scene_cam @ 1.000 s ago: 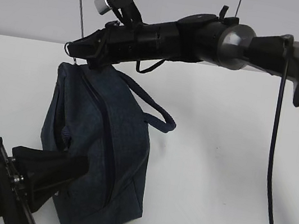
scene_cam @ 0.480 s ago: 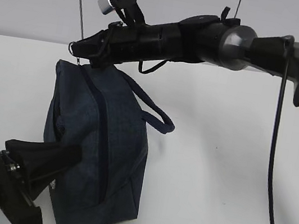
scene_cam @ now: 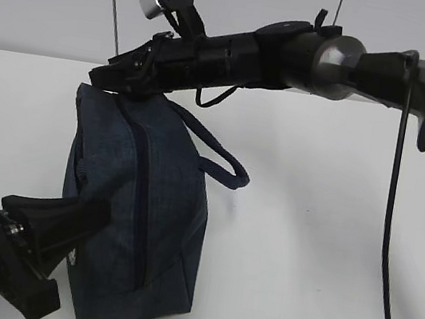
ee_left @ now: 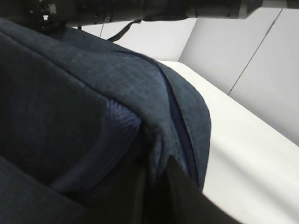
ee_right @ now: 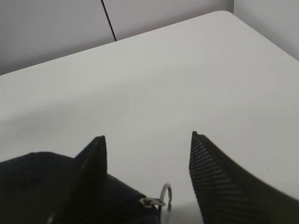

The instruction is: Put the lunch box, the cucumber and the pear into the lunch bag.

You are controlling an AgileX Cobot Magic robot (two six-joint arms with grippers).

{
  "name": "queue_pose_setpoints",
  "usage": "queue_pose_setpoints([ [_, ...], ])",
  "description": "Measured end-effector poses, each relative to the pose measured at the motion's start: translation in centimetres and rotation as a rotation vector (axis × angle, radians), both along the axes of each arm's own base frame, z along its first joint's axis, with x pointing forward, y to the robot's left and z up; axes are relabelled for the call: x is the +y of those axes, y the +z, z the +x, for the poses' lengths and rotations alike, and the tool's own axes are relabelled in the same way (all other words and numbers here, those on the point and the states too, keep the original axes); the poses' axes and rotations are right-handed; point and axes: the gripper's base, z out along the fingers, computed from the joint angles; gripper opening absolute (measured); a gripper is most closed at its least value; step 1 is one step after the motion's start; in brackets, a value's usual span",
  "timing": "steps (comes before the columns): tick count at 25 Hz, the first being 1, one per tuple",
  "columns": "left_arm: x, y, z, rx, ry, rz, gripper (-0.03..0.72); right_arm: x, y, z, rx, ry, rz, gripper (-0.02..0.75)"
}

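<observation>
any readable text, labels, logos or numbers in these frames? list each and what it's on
None readable in any view.
The lunch bag shows plain navy fabric, no print legible; a pale patch low on its side beside the left gripper is too small and hidden to read.
The zipper ring pull between the right gripper fingers carries no marking.
The table is bare white.

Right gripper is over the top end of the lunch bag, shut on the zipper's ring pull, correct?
Not quite. The right gripper is over the top end of the lunch bag, but open: the right wrist view shows the ring pull lying free between its spread fingers.
</observation>
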Motion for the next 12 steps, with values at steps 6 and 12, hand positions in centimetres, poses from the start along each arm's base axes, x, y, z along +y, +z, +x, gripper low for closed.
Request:
queue_pose_setpoints([
  [6, 0.2, 0.0, 0.2, 0.01, 0.028, -0.01, 0.025, -0.3, 0.4, -0.5, 0.02, 0.036, -0.07, 0.475],
  [12, 0.2, 0.0, 0.2, 0.012, 0.033, -0.012, 0.085, -0.6, 2.6, -1.2, -0.02, 0.07, -0.082, 0.477],
])
